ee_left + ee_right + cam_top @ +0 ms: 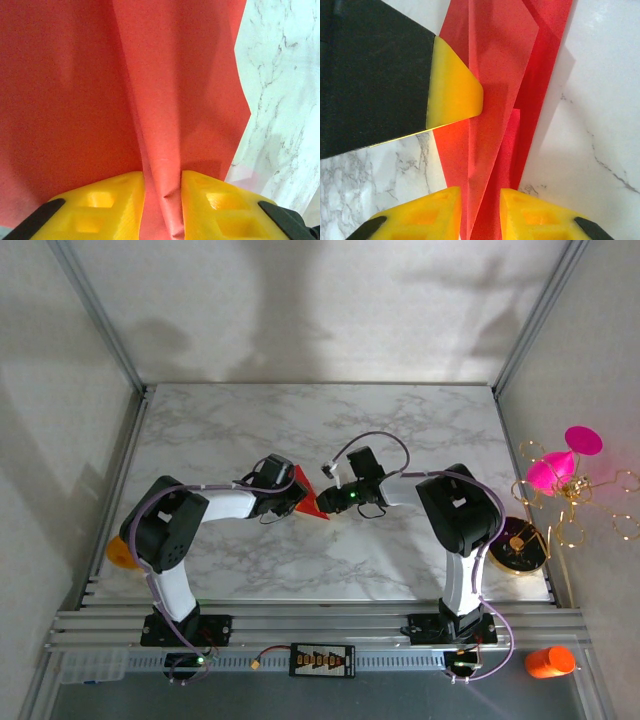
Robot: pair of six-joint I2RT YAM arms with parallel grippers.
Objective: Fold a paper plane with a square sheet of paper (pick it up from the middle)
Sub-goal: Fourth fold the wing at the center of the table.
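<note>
Red paper [311, 503], folded into a slim pointed shape with a raised centre ridge, sits at the middle of the marble bench [400, 420]. The left gripper [162, 187] has that ridge between its part-open yellow fingers. The right gripper [480, 202], facing it, is part open and closing on the folded layers.

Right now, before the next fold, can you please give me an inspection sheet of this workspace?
Surface: marble table, white with grey veins.
Job's things: red paper, folded with a raised ridge, at the table's middle between both grippers.
Clutter: magenta ornament and orange bottle, to the right, off the marble.
Grippers: left gripper and right gripper each part open at the paper's ridge.
Cables: lavender cable loops over the right wrist, apart from the paper.
Surroundings: white walls, aluminium rails.
</note>
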